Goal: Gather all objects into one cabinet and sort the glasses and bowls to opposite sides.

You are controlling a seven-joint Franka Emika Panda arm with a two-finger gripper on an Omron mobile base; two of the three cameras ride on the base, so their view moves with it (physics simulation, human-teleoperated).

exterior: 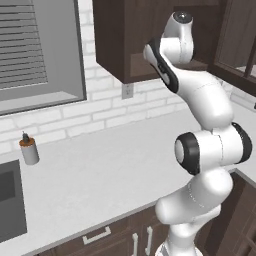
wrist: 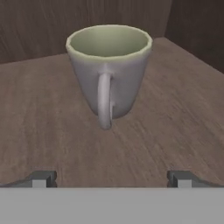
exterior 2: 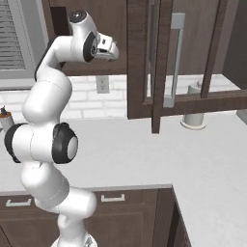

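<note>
On the far left of the pale speckled counter (exterior: 100, 165), in my left base view, I see a small grey cylindrical container with a brown top (exterior: 29, 150) standing upright near the white brick wall, beside the dark sink (exterior: 11, 205) at the left edge. Moving right, my white arm rises from the base and reaches up into the dark brown wooden wall cabinet (exterior: 115, 45), with its hand inside the open compartment. From the right base view I see the cabinet's glass-paned framed door (exterior 2: 188, 62) swung open toward me, its long grey vertical bar handle (exterior 2: 174, 60) facing out, and behind the door a pale cylindrical canister (exterior 2: 194, 113) stands on the counter near the far wall. Through the hand view I look along the gripper (wrist: 112, 179) at the brown wooden shelf (wrist: 52, 131) inside the cabinet, where a pale grey-beige handled cup with a greenish inside (wrist: 109, 68) stands upright, its handle turned toward me. The cup sits well ahead of the fingertips (wrist: 43, 178), between their lines but not touching either. The two dark fingers are spread wide apart with nothing between them. The dark cabinet wall (wrist: 197, 30) stands just beyond the cup to the right.
</note>
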